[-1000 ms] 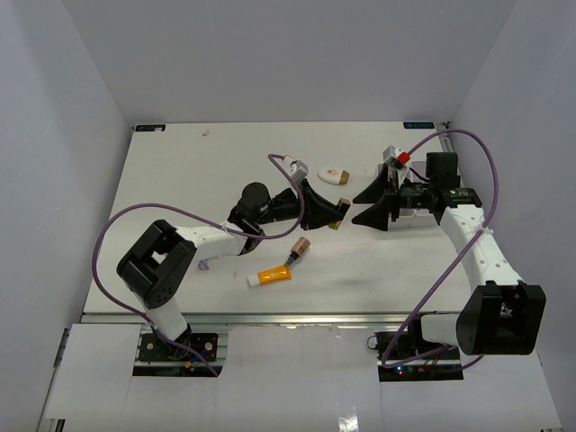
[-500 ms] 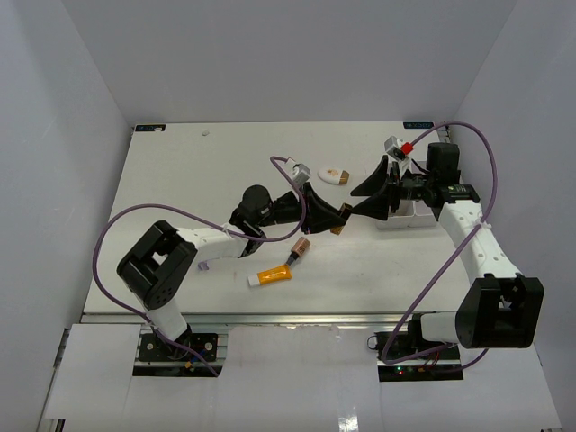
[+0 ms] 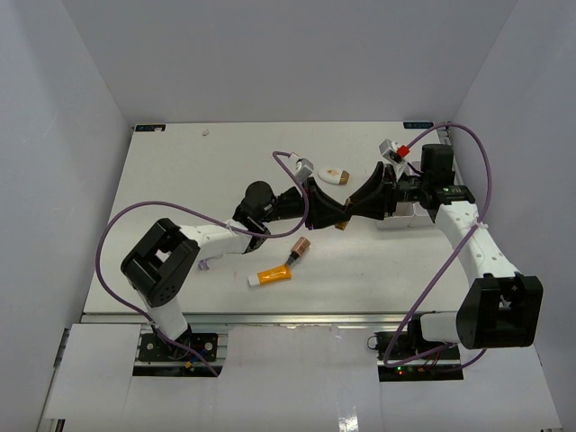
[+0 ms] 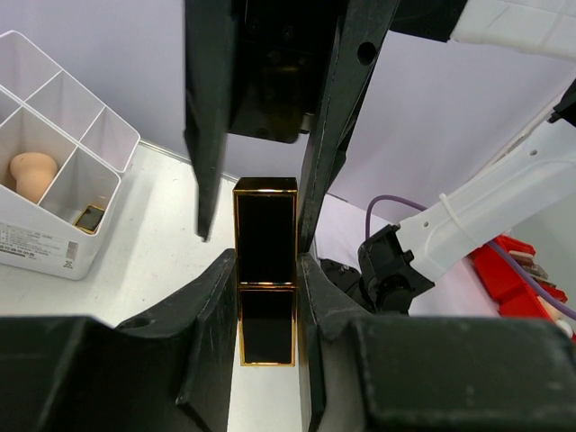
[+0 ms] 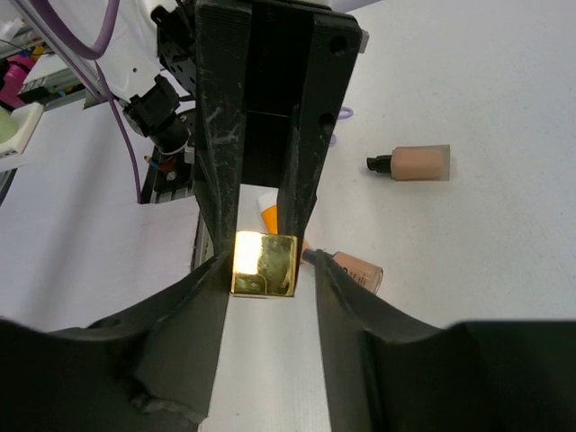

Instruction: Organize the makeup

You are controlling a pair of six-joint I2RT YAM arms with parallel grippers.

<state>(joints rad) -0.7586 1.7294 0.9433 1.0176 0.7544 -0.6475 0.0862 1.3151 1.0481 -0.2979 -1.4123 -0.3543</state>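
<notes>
A glossy, box-shaped black-gold case hangs above the matte white surface, pinched at one end by the left claw. The right claw, narrowly parted, brackets its mirror-bright gold end, a sliver of gap showing.

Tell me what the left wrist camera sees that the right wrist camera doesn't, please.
Only the left wrist view shows the white tray, with a beige sponge in one compartment. Only the right wrist view shows the orange tube, the brown lipstick and a beige bottle. Both show the black-gold case, clamped in the left gripper, with the right gripper straddling its other end.
</notes>
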